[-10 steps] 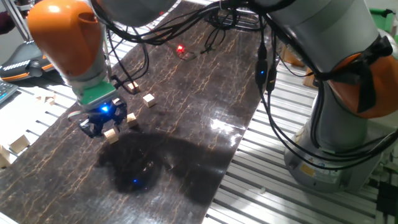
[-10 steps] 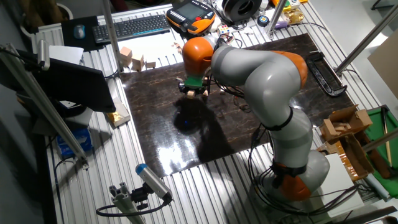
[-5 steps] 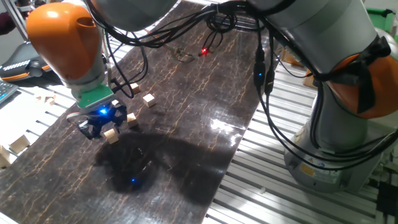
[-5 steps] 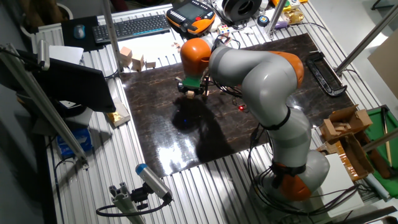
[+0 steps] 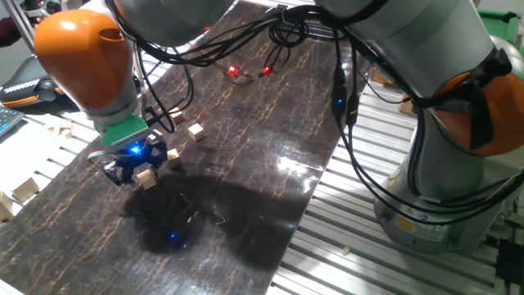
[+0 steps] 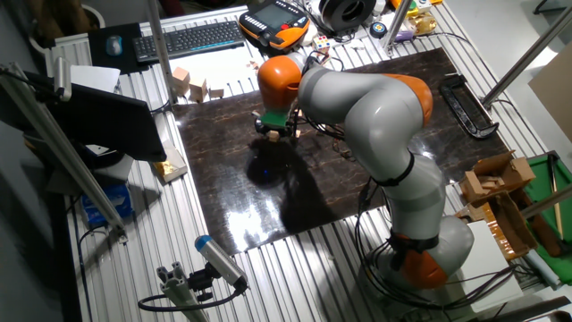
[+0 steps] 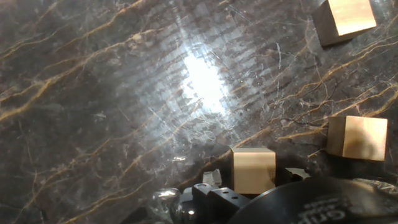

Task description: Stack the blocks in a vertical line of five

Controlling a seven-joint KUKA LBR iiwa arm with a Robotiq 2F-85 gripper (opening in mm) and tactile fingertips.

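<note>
My gripper hangs over the left part of the dark marble-patterned table and is part open over one small tan block. In the hand view that block sits between the fingertips, resting on the tabletop. Two more blocks lie on the table to its right there. In the one fixed view loose blocks lie behind the gripper. In the other fixed view the gripper is at the table's far left part. I see no stack.
Larger pale wooden pieces lie on the slatted frame left of the table. Black cables drape over the table's far end. A keyboard and a teach pendant lie behind. The robot's base stands to the right.
The gripper has lowered slightly with the block still on the table. The red lights on the cables have blinked on and off.
</note>
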